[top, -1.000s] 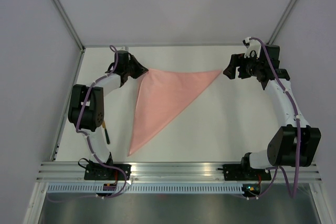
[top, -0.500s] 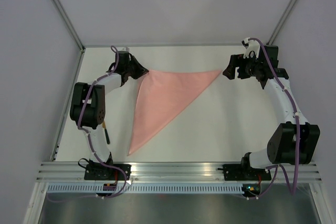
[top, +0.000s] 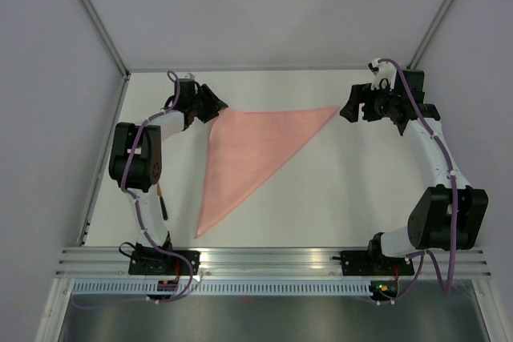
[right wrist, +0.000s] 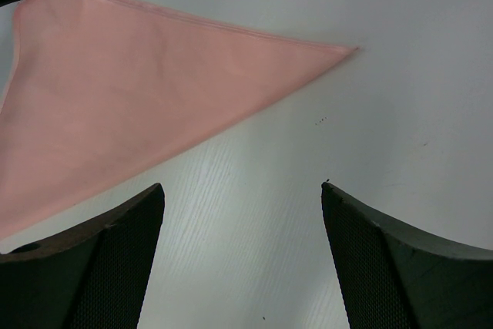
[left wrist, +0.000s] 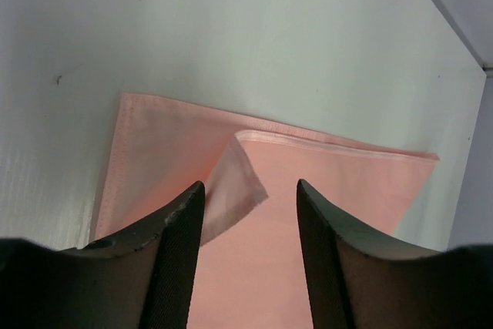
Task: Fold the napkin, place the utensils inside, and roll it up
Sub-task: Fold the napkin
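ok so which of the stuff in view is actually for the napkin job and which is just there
For the job: napkin, folded into a triangle; utensil, lying left of it.
Just there: table; metal rail at the near edge.

Both arms reach toward the far side, elbows out. The left arm [top: 156, 127] angles inward, and the left gripper [top: 210, 106] points right with its jaws parted, a clear gap between them. The right arm [top: 433, 154] mirrors it, and the right gripper [top: 350, 110] points left, held high with its jaws spread wide.
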Controlling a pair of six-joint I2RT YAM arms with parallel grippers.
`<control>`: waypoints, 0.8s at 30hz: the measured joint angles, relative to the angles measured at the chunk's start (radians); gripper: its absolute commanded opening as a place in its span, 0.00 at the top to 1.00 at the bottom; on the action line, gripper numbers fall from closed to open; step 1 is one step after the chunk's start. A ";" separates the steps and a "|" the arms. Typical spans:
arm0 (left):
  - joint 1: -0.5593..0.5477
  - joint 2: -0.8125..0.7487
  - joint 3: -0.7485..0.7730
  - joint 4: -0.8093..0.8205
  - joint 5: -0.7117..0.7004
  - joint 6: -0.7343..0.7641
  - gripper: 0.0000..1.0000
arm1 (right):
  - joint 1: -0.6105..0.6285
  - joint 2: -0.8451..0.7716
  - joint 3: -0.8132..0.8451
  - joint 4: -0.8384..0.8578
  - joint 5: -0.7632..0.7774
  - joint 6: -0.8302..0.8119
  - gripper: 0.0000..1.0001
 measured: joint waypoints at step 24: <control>0.069 -0.301 -0.089 -0.063 -0.085 0.055 0.35 | 0.172 0.000 -0.018 -0.005 -0.007 -0.039 0.13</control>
